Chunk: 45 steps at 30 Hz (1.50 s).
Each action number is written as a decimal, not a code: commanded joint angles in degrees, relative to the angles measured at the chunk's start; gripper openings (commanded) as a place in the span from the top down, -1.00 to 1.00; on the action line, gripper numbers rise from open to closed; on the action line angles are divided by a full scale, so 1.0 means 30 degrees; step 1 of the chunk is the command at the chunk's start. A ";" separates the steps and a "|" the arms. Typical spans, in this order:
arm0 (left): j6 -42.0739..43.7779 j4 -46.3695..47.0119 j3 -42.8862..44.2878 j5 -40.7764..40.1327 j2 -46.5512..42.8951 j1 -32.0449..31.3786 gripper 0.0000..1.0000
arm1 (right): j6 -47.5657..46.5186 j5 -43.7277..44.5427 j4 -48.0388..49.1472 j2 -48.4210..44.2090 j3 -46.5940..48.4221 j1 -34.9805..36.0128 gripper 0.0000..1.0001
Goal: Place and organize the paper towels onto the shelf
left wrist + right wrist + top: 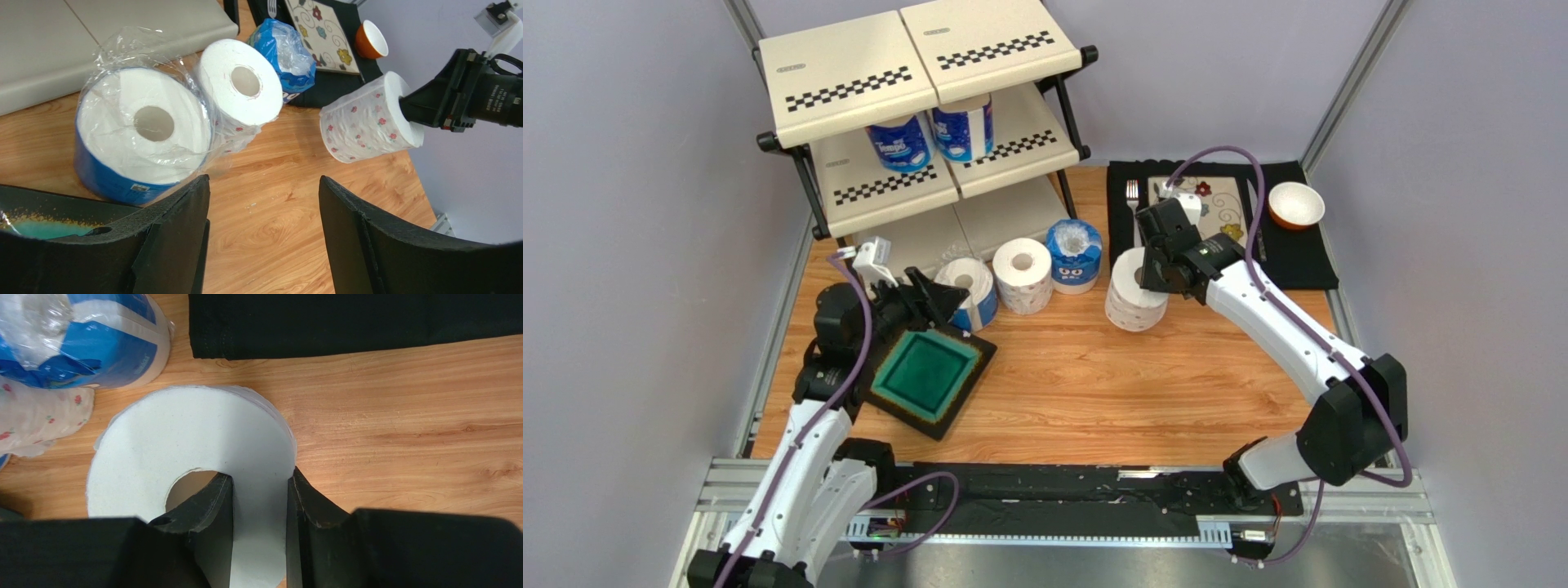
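The shelf [844,76] stands at the back left, with two blue-wrapped paper towels [900,143] [965,129] on its middle tier. In front of it three more rolls stand in a row: a blue-wrapped one [967,292] [144,141], a white one [1022,275] [242,82] and another blue-wrapped one [1074,255] [283,52]. My left gripper [934,300] [264,202] is open just beside the first of these, with only bare wood between its fingers. My right gripper [1155,263] [259,490] is shut on the wall of a flower-patterned roll [1133,300] [362,122] [184,447], one finger in the core.
A green dish on a dark square tray [928,377] lies under my left arm. At the back right a black placemat [1302,257] carries a floral tile [1216,211], a fork [1131,194] and an orange bowl [1296,205]. Grey walls close in on both sides.
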 commanded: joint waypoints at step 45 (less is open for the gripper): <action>0.9337 -0.4542 1.3336 -0.5088 1.5525 -0.4821 -0.54 | -0.0987 -0.2316 0.3669 -0.4538 -0.2730 -0.0273 -0.42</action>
